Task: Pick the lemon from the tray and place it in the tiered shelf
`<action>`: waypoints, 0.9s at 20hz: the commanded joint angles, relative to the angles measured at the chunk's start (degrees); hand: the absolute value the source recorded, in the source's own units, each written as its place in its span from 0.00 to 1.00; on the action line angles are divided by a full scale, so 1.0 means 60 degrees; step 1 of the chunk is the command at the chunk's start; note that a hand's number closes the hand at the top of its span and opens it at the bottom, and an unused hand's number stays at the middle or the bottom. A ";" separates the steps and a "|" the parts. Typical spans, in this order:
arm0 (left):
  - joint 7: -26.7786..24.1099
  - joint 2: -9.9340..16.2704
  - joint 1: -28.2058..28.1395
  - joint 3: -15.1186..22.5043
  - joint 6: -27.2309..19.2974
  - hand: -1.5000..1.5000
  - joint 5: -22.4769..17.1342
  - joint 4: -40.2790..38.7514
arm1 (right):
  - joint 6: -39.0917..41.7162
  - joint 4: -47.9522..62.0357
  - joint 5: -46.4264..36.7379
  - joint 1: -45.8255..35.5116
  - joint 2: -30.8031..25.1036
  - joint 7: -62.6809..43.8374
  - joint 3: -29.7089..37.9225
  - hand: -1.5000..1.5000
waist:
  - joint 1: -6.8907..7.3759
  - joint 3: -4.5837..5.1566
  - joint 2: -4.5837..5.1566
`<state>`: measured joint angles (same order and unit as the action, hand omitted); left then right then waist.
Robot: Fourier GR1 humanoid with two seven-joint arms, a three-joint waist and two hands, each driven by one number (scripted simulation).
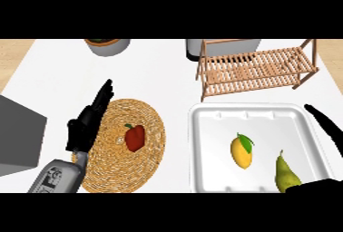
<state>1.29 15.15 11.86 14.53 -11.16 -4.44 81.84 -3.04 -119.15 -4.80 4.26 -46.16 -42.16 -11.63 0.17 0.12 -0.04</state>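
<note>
The lemon (242, 151) lies near the middle of the white tray (208, 149), its green leaf pointing to about one o'clock. A pear (286, 173) lies just beside it at about four o'clock, not touching. The wooden shelf (258, 71) stands beyond the tray, at twelve o'clock from the lemon.

The right hand (327, 127) shows at the tray's three o'clock edge. Its fingers are straight and spread and hold nothing. The left hand (87, 122) rests open at the nine o'clock side of a woven mat (154, 136) with a red pepper (135, 137) on it, its fingers straight and close together.

I judge that the step in hand is the reach to the lemon. To do it well, the right hand should come down from three o'clock, keep above the pear, and close across the lemon's short side. After that it should lift clear of the tray's rim before it goes toward the shelf.
</note>
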 commanded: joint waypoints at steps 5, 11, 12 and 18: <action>-0.0320 0.0029 -0.0256 -0.0535 0.0630 0.50 0.0094 0.0050 | 0.0492 -0.1178 -0.1374 -0.1477 0.1398 -0.3046 -0.0954 0.00 | 0.0009 -0.0012 0.0000; -0.0169 -0.0626 -0.0204 -0.0525 0.0441 0.50 0.0767 -0.0130 | 0.0956 -0.0877 -0.2878 -0.0845 0.2314 -0.2451 -0.1146 0.00 | -0.0048 -0.0018 0.0002; 0.0568 -0.0471 -0.0149 -0.0490 0.0531 0.50 0.0654 0.0595 | 0.1172 -0.0749 -0.2946 -0.1776 0.2571 -0.3397 -0.1486 0.00 | 0.0008 -0.0016 0.0001; 0.0497 -0.0825 0.0003 -0.0896 0.0674 0.50 0.0993 0.0154 | 0.1434 -0.0455 -0.3583 -0.1094 0.3372 -0.2561 -0.1146 0.00 | -0.0043 -0.0019 0.0001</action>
<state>2.86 11.73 11.60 9.55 -7.00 -0.12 82.62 4.21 -122.50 -22.36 -3.64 -29.57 -57.56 -17.42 -0.01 0.02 -0.03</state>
